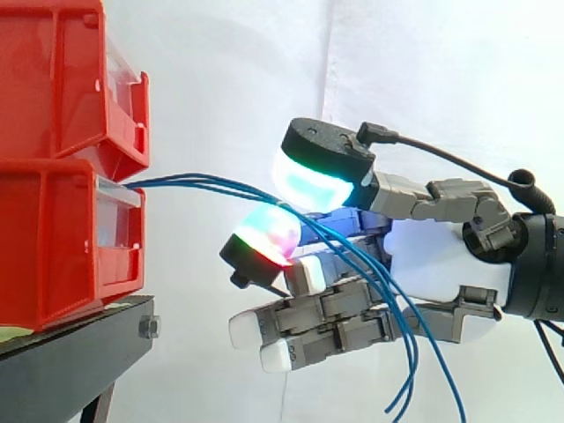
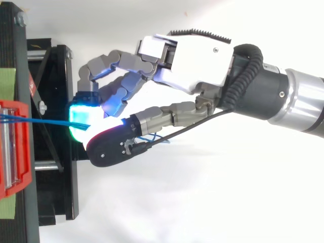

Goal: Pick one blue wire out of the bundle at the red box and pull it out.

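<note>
Blue wires (image 1: 203, 185) come out of the clear front of the lower red box (image 1: 53, 247), which sits on a black stand (image 1: 70, 361). They run across to the robot hand (image 1: 441, 256). Two glowing pads (image 1: 308, 181) pinch them near the box; how many are caught cannot be told. The loose ends hang down past the palm.

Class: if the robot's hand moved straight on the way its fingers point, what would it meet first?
Probably the front of the lower red bin, where the blue wires it pinches come out; the hand points at it across open space, though depth is uncertain.
</note>
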Robot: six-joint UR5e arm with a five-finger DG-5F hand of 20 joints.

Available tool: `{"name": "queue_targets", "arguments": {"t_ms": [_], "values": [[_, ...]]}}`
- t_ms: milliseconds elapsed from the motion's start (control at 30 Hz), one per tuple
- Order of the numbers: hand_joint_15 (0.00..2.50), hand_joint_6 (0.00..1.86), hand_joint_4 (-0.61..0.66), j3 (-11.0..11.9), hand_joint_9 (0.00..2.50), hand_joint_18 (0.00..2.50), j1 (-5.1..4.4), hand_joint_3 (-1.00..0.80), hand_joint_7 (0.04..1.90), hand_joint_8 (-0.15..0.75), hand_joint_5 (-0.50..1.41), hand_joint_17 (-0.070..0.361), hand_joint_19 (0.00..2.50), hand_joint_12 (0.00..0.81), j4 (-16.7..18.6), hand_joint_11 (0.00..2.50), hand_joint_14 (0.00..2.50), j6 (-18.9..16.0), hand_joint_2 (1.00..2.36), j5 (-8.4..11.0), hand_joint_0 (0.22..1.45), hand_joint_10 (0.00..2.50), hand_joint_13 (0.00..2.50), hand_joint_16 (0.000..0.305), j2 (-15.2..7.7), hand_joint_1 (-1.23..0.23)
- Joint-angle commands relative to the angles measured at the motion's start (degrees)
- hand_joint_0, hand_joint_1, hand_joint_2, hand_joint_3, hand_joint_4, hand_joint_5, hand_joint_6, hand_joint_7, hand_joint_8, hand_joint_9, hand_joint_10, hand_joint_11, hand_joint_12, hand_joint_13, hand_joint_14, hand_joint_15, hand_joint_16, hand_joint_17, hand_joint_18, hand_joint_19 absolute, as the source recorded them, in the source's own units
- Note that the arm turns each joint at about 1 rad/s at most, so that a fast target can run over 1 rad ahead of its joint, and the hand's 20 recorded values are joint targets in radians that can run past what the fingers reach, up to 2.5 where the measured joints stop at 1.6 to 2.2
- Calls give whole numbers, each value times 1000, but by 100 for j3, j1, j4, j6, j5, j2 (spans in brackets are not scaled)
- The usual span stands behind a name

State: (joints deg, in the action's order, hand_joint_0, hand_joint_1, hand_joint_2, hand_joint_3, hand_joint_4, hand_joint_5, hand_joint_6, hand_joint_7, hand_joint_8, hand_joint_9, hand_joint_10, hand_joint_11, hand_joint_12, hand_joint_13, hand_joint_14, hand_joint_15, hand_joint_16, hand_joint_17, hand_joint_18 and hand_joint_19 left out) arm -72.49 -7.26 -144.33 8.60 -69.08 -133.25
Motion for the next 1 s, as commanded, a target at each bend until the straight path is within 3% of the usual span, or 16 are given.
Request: {"name": "queue_targets", "arguments": {"t_ms": [0,367,633,967], "values": [[403,866,222,7,1091,605,-4,-281,1165,317,-133,135,376,389,1,852,15,1,1015,0,589,22,787,60,0,-680],[407,901,143,-2,1052,620,-4,-185,1236,324,-157,134,349,387,1,899,16,-8,1017,0,635,21,787,59,0,-890],[402,907,137,-2,994,617,-4,-206,1265,324,-174,134,320,384,1,904,16,-17,1016,0,663,21,771,60,0,-912],[407,911,231,7,909,583,5,-194,1178,321,-195,136,328,390,1,896,17,-8,1018,9,655,20,730,61,0,-927]]}}
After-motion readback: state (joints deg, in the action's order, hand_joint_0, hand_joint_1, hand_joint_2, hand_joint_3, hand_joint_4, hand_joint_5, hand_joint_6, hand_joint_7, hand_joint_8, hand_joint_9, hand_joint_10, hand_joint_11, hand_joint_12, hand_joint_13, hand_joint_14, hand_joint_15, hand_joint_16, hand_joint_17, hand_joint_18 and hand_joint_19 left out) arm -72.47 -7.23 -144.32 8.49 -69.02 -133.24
